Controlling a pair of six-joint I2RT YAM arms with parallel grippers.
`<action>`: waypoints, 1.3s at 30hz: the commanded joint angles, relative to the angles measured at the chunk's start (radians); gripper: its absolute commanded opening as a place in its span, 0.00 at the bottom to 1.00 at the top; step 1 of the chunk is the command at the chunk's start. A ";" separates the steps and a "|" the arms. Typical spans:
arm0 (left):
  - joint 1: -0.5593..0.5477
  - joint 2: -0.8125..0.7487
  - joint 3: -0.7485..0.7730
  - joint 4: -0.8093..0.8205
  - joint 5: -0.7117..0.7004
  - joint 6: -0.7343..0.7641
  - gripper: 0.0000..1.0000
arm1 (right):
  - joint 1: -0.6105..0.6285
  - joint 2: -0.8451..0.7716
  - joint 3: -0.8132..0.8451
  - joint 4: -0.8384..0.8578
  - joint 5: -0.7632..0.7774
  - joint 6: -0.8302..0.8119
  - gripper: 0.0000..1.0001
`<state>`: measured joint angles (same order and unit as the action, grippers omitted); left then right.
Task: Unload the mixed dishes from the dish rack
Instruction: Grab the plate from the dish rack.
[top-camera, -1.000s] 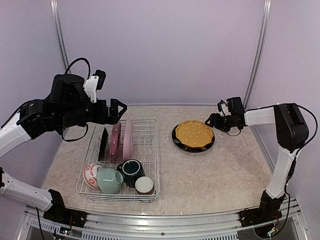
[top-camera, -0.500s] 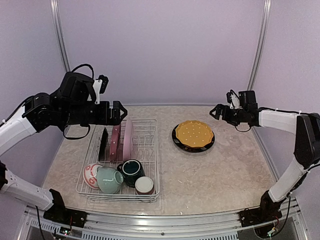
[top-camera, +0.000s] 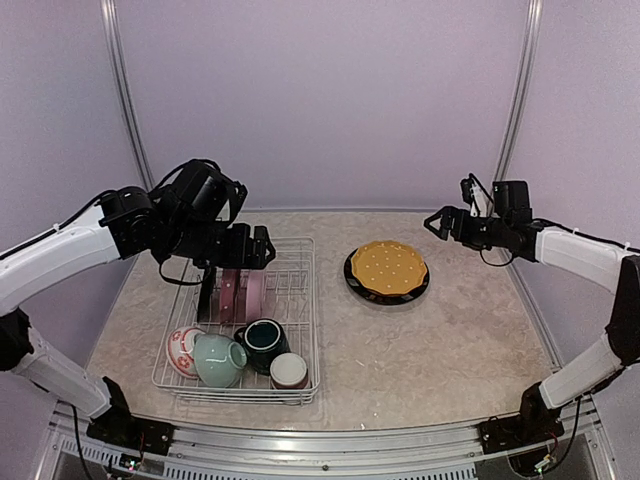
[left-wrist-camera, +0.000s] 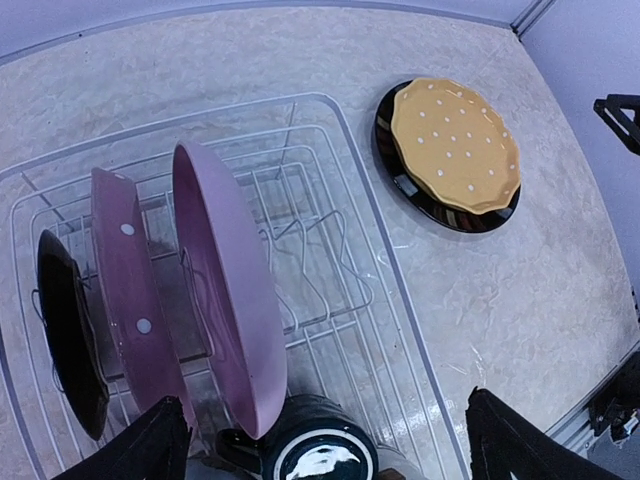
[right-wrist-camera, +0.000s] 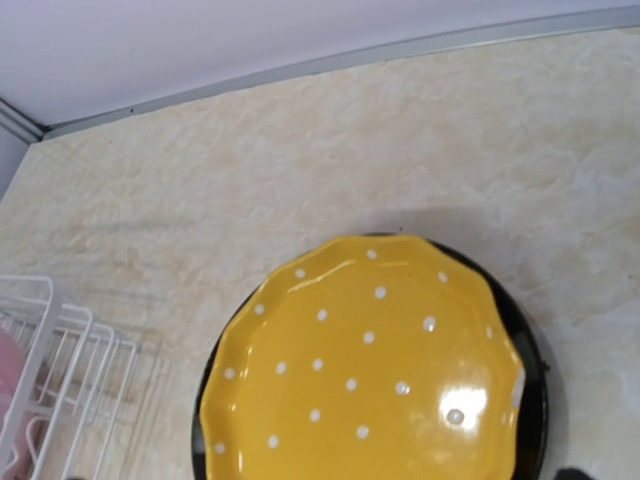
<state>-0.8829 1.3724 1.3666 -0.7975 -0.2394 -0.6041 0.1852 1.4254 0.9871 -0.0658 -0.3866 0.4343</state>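
Top external view: beige tabletop (top-camera: 440, 350), veined like marble, closed in by plain lilac walls (top-camera: 320, 100) at the back and on both sides. Two slim metal poles (top-camera: 120, 90) up the back corners. Aluminium rail (top-camera: 330, 452) along the near edge, arm bases bolted to it.

On the left half, white wire rack (top-camera: 295, 270), flat on the tabletop. Upright in its far dividers, side by side: black plate (top-camera: 207, 290), dotted pink plate (top-camera: 231, 290), plain pink plate (top-camera: 256, 290). Crowded into its near end: red-patterned bowl (top-camera: 181, 347), pale-green cup (top-camera: 218, 358), teal cup (top-camera: 264, 338), brown-white cup (top-camera: 289, 370). Rest of the rack floor bare wire.

Right of the rack and apart from it, yellow plate (top-camera: 388, 267) with white dots, stacked on a second black plate (top-camera: 351, 272), both flat on the tabletop.

Left gripper (top-camera: 262, 250) over the upright plates, touching none. From the left wrist, fingers (left-wrist-camera: 150, 450) spread wide at the two lower corners, nothing between them, plain pink plate nearest below.

Right gripper (top-camera: 432, 222) in the air past the yellow plate, toward the right wall, jaws parted and empty.

Right wrist view: aslant on the yellow plate, with a pale seam (right-wrist-camera: 300, 70) where tabletop meets wall and a corner of the rack at lower left.
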 joint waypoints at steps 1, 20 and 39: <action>0.051 0.014 -0.004 0.035 0.092 -0.043 0.90 | -0.008 -0.040 -0.031 -0.027 -0.028 -0.015 0.99; 0.210 0.032 -0.121 0.193 0.368 -0.077 0.58 | -0.010 -0.030 -0.041 -0.017 -0.080 -0.020 0.99; 0.242 0.093 -0.122 0.226 0.434 -0.086 0.41 | -0.010 -0.020 -0.040 -0.011 -0.097 -0.014 0.99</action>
<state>-0.6518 1.4521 1.2610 -0.5972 0.1612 -0.6910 0.1848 1.4059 0.9627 -0.0750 -0.4709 0.4267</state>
